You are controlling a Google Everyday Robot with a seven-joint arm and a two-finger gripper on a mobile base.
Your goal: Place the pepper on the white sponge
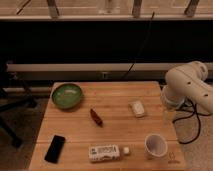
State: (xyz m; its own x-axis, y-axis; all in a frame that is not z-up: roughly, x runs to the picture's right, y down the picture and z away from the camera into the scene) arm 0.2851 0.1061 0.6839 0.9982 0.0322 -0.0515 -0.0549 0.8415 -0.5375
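Note:
The pepper point(96, 117) is a slim dark-red chili lying on the wooden table point(115, 95), near its middle. The white sponge point(137, 108) is a small off-white pad lying to the right of the pepper, apart from it. My arm point(189, 86) comes in from the right side. My gripper point(169, 115) hangs well above the table's right edge, right of the sponge and well away from the pepper. It holds nothing that I can see.
A green bowl point(67, 95) sits at the back left. A black phone point(55, 148) lies at the front left. A white labelled bottle point(106, 152) lies on its side at the front, with a white mug point(155, 146) to its right. Cables hang at the right.

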